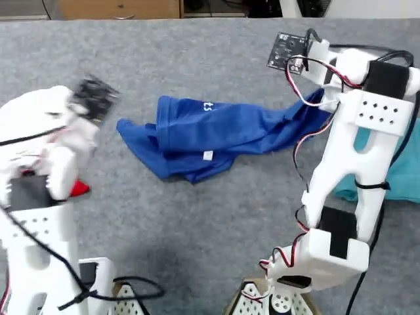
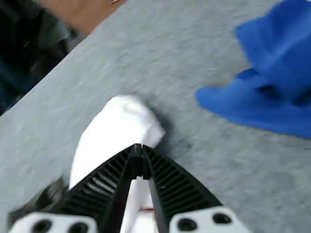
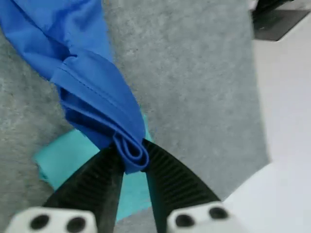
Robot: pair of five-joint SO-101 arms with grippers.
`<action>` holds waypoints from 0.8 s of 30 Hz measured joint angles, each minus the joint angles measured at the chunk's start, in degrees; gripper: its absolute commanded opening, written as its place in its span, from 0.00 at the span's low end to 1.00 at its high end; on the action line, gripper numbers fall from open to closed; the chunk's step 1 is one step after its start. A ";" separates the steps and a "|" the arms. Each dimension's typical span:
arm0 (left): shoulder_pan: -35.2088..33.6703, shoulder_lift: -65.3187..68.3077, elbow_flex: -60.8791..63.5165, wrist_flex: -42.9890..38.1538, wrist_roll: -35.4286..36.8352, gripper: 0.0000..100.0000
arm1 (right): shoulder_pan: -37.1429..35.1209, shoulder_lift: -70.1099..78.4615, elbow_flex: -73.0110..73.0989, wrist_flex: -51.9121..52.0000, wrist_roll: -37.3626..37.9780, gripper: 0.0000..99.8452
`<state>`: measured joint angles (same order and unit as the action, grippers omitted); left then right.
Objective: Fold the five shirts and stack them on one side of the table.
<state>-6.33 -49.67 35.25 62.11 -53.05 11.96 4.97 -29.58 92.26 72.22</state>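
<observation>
A blue shirt (image 1: 216, 134) lies crumpled across the middle of the grey table. One end is drawn out toward the right arm. My right gripper (image 3: 130, 156) is shut on a folded edge of that blue shirt (image 3: 92, 87), just above a teal shirt (image 3: 65, 155). In the high view the right gripper (image 1: 321, 105) sits at the blue shirt's right end. My left gripper (image 2: 139, 149) is shut, with its fingertips meeting over a white cloth (image 2: 124, 128) on the table. I cannot tell whether it grips that cloth. The blue shirt (image 2: 262, 92) lies beyond it.
The teal shirt (image 1: 401, 172) lies flat at the table's right side, partly under the right arm. A red piece (image 1: 80, 188) shows beside the left arm (image 1: 52, 157). Bare grey table (image 1: 197, 230) runs along the front. Wooden furniture (image 1: 118, 8) stands past the far edge.
</observation>
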 measured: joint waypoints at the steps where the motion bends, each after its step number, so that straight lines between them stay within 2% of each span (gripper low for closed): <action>1: 2.46 0.70 1.49 -1.41 0.00 0.02 | 0.09 0.00 0.62 0.00 -0.70 0.00; 5: 9.23 7.65 3.52 -8.79 0.00 0.10 | 0.18 0.00 0.88 0.00 -1.49 0.00; 7: 9.93 13.01 2.99 -11.43 0.00 0.14 | 0.09 0.00 0.97 0.00 -1.49 0.00; 10: 10.29 21.89 -1.49 -11.87 0.00 0.16 | 0.18 0.00 0.97 0.00 -2.29 0.00; 13: 10.73 30.07 -8.62 -7.91 -0.35 0.16 | 0.18 0.00 0.97 0.00 -3.78 0.00; 20: 15.65 45.45 -22.42 7.74 -6.86 0.16 | 0.18 0.00 0.97 0.00 -6.77 0.00; 24: 19.16 50.81 -26.20 10.90 -7.74 0.16 | 0.18 0.00 0.97 2.37 -7.74 0.00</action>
<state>12.84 1.14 9.05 73.01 -60.79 12.13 4.97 -28.62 94.64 64.48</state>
